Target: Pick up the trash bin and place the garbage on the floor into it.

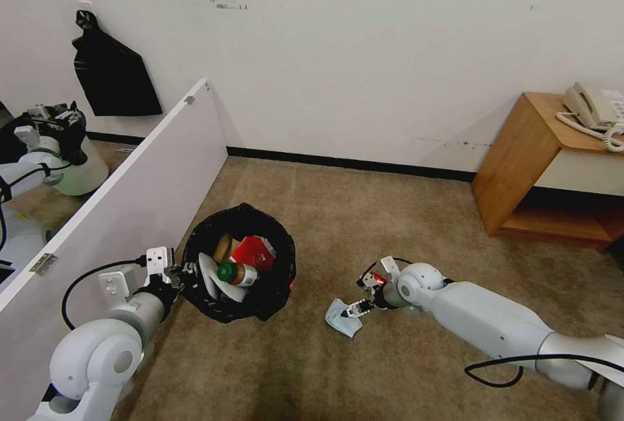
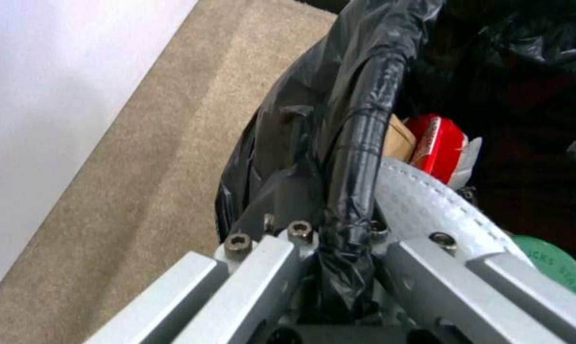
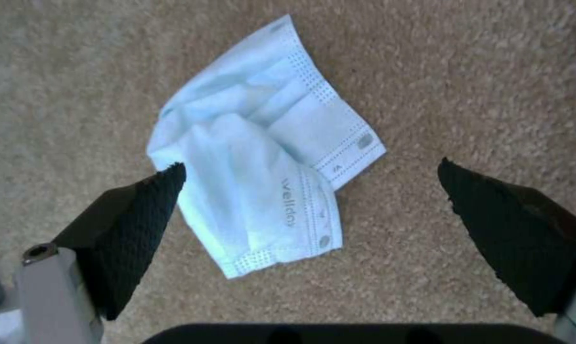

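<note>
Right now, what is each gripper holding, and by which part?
The left gripper is shut on the trash bin at its bag-covered rim. The right gripper is open over the face mask, holding nothing.

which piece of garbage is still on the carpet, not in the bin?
The light-blue face mask: it lies crumpled on the carpet under the open right pincer. The bottle, red carton and white slipper sit inside the trash bin gripped by the left pincer.
</note>
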### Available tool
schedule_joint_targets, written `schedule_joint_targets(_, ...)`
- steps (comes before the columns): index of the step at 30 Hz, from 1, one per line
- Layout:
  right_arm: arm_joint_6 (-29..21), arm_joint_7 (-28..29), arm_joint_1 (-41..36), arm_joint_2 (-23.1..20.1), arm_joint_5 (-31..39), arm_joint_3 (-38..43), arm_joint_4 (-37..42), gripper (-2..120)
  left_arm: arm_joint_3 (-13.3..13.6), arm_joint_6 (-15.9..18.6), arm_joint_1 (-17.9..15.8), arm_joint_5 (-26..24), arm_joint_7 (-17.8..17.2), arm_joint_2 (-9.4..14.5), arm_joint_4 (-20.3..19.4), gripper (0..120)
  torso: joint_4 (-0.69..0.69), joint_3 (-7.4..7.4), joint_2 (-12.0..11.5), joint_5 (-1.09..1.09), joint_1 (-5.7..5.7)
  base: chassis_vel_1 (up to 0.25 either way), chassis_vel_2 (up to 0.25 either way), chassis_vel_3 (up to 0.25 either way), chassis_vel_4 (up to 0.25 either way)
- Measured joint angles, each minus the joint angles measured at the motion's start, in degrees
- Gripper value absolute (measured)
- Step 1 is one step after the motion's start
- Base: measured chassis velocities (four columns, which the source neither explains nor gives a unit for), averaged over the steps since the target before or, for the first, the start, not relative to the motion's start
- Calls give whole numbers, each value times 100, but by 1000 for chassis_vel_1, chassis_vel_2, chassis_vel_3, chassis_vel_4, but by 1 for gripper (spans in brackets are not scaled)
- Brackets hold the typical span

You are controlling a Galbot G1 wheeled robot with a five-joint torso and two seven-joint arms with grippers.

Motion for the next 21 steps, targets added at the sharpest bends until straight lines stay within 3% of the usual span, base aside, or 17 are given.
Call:
schedule_joint_targets(16, 203, -322, 95, 356, -350, -159, -757, 100, 0, -1, -29, -69, 13, 46, 34, 0, 0, -1, 0, -2, 0, 0, 0, 0, 0)
schedule_joint_targets(21, 231, -285, 82, 482, -393, -172, -808, 100, 18, -2, -34, -56, 16, 21, 37, 0, -7, -2, 2, -9, -1, 0, 0, 0, 0)
